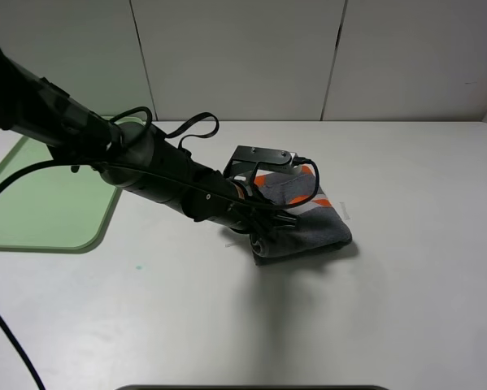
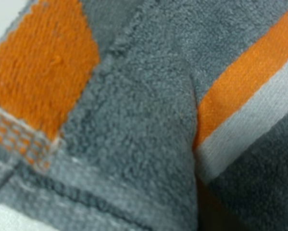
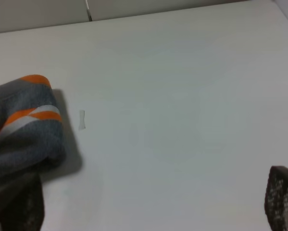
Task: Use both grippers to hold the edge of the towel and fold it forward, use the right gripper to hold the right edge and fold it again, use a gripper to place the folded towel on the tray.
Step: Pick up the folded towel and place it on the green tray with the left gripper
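At lower centre of the high view we have the towel (image 1: 304,223), folded into a small bundle on the table (image 1: 389,309), so we judge both folds done and the placing step in hand. Our left gripper (image 1: 255,236) is down on its left end; its wrist view shows only cloth, so we cannot tell whether the jaws have bitten. Our right gripper (image 3: 153,226) stands clear with fingers wide apart, holding nothing. Next we need a lift, then a carry to the tray (image 1: 32,203) at far left.
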`<state>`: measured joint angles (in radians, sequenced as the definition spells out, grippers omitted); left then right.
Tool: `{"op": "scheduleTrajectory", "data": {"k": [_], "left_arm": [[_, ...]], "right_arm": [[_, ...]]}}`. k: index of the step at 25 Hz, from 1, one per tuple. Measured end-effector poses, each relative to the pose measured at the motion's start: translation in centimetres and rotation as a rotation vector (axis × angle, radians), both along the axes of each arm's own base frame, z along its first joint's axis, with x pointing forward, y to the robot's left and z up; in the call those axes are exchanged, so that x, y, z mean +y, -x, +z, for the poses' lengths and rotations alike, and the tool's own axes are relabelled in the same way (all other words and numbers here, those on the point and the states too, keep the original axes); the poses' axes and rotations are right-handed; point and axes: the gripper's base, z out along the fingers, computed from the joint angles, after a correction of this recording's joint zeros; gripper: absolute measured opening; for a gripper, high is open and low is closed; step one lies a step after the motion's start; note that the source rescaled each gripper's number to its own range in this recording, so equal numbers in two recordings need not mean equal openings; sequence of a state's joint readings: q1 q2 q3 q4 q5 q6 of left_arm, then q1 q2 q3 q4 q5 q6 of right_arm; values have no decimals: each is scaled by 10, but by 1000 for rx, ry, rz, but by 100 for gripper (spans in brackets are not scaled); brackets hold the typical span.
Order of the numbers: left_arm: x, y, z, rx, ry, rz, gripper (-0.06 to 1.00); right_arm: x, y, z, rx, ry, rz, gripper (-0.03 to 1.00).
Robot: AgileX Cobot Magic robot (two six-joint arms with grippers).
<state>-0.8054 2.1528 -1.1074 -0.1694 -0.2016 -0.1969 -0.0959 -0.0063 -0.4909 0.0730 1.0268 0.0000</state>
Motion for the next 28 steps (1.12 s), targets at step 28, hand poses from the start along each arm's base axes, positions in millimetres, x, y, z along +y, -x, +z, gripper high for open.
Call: {"op": "scheduleTrajectory", "data": {"k": [28], "left_arm": [[88,-22,70,170,-263,-24,14]], "right_arm": [[0,0,0,0,-1,1,100]]}}
